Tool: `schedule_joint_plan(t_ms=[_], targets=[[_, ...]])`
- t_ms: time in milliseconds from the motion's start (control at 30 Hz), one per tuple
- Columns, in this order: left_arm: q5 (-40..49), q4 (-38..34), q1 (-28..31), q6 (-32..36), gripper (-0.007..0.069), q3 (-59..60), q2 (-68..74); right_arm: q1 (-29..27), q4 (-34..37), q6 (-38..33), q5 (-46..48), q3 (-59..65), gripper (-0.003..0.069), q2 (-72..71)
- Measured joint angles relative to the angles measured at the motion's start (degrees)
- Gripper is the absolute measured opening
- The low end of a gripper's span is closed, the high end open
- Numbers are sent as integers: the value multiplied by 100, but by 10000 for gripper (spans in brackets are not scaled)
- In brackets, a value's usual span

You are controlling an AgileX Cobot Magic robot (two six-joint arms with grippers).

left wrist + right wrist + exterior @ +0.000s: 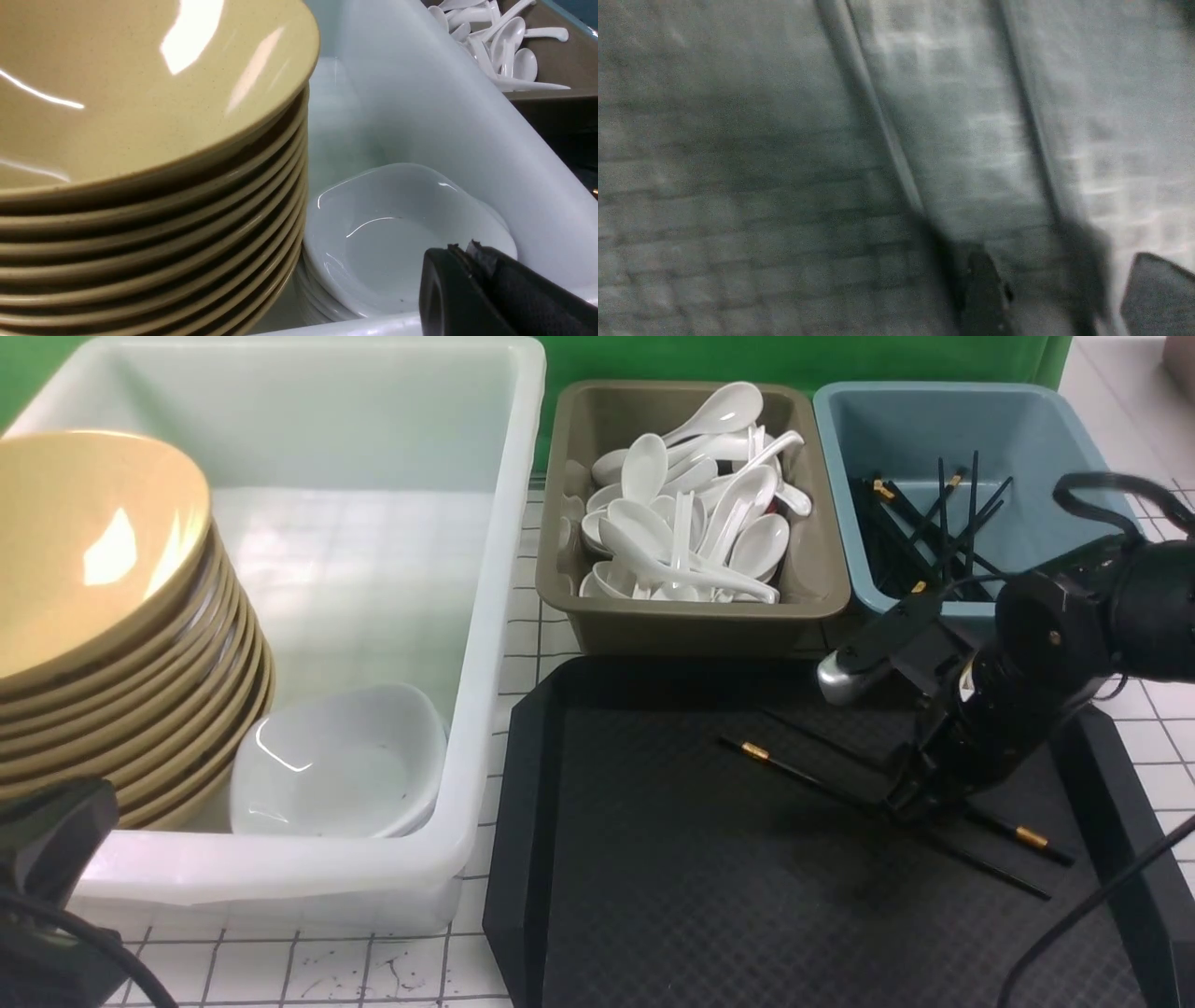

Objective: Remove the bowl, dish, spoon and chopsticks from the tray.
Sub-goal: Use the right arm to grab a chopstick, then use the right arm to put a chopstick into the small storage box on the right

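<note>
Two black chopsticks (812, 775) with gold bands lie side by side on the black tray (653, 896); nothing else is on it. My right gripper (920, 798) is open, tips down at the tray, with one chopstick (1031, 130) running between its fingers (980, 289); that view is blurred. The yellow bowl (93, 541) tops a stack in the white tub, with the white dish (345, 756) beside it. My left gripper (462, 249) is shut and empty at the tub's near rim, in front of the bowls (140, 84). White spoons (691, 513) fill the olive bin.
The white tub (504, 523) stands left of the tray. The olive bin (560, 551) and a blue bin (840, 504) with several black chopsticks stand behind the tray. A cable (1102, 896) crosses the tray's right rim.
</note>
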Motion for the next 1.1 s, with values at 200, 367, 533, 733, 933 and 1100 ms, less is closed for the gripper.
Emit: schedule_joint_plan(t_ms=[200,367,533,733,933,1100], targets=[[-28,0,0,6,-12,0,0,0,475,-161,73,-18,369,21],[-48,0,0,68,-12,0,0,0,660,-256,142,-18,141,28],[-62,0,0,114,-12,0,0,0,661,-267,407,11,74,-107],[-86,0,0,114,-12,0,0,0,656,-272,564,50,74,-1350],[-128,0,0,114,-12,0,0,-249,540,-221,-1906,3,74,-2368],[-128,0,0,114,-12,7,0,-798,486,410,-2824,-695,74,-1424]])
